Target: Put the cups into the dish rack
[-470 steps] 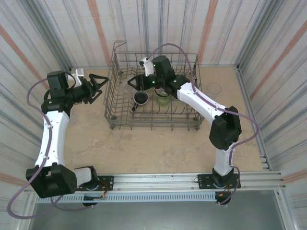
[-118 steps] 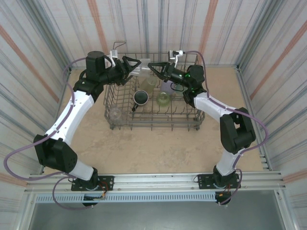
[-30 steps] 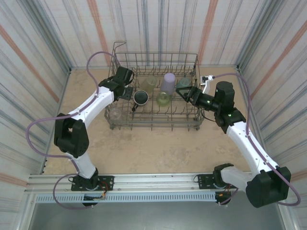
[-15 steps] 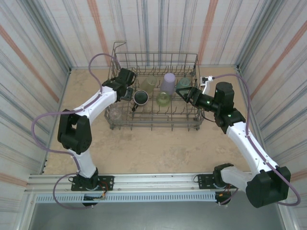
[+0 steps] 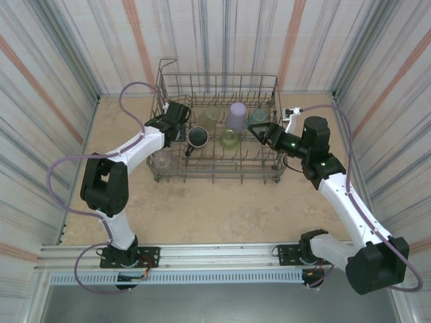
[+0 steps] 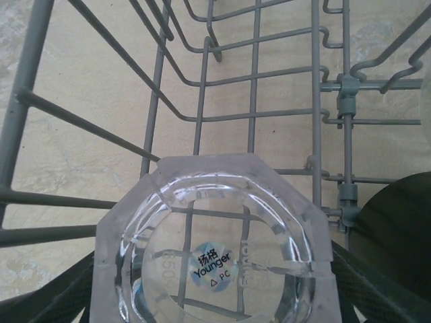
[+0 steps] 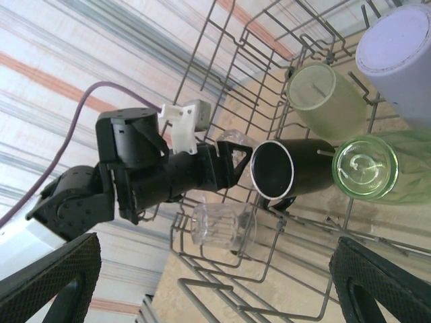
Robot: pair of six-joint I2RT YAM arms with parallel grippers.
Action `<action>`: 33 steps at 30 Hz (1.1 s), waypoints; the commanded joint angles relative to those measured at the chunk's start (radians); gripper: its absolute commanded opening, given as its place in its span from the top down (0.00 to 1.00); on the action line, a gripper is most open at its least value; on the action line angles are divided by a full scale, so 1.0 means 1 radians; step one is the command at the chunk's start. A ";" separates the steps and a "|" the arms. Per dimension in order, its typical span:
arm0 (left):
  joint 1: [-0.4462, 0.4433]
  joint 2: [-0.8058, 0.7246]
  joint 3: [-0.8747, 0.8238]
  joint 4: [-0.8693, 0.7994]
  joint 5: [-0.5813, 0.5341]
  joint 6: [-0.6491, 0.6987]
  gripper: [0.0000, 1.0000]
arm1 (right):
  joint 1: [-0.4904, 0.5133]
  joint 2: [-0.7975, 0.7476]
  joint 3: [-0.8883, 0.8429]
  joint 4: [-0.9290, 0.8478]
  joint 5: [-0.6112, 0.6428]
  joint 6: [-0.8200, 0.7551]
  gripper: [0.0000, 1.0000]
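at the left end of the dish rack (image 5: 219, 76), just inside its wall, the left gripper (image 5: 179, 129) points down with a clear cup (image 6: 214, 259) between its fingers (image 6: 47, 296). the left wrist view looks straight onto the cup's faceted base, with the rack wires showing through it. so the cup's long axis runs along the gripper's own line, and its mouth faces away from the wrist, down toward the rack floor. the fingers flank the base on both sides, but whether they press it or stand just off it cannot be told.

the coming move likely turns on that alignment. the cup lies dead ahead of the left gripper, so a straight retreat along the shared axis should leave it standing mouth down, while a sideways drift could tip it.

a dark mug (image 5: 197, 137) sits just beside the cup toward the rack's middle, and a second clear cup (image 5: 161, 160) rests by the rack's near left corner. the right gripper (image 5: 264, 131) hangs at the rack's right end, spread wide with nothing in it, well apart from the held cup, so the left arm is the nearer one.
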 commanded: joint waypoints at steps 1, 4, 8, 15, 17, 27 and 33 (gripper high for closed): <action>-0.003 -0.016 -0.041 -0.016 -0.011 -0.050 0.16 | -0.005 -0.030 -0.010 -0.005 0.018 -0.007 0.09; -0.003 -0.022 -0.040 -0.018 -0.026 -0.058 0.06 | -0.005 -0.035 -0.012 -0.009 0.023 -0.006 0.09; -0.005 -0.036 -0.038 -0.022 -0.036 -0.058 0.01 | -0.003 -0.038 -0.012 -0.008 0.026 0.001 0.09; -0.005 -0.078 0.009 -0.067 -0.069 -0.052 0.01 | -0.003 -0.044 -0.015 -0.009 0.028 0.007 0.09; -0.006 -0.095 0.022 -0.083 -0.085 -0.050 0.01 | -0.003 -0.048 -0.015 -0.010 0.030 0.008 0.09; 0.006 -0.108 0.070 -0.154 -0.149 -0.067 0.01 | -0.003 -0.064 -0.028 -0.011 0.035 0.018 0.09; 0.028 -0.136 0.131 -0.219 -0.079 -0.144 0.01 | -0.003 -0.095 -0.030 -0.026 0.047 0.009 0.09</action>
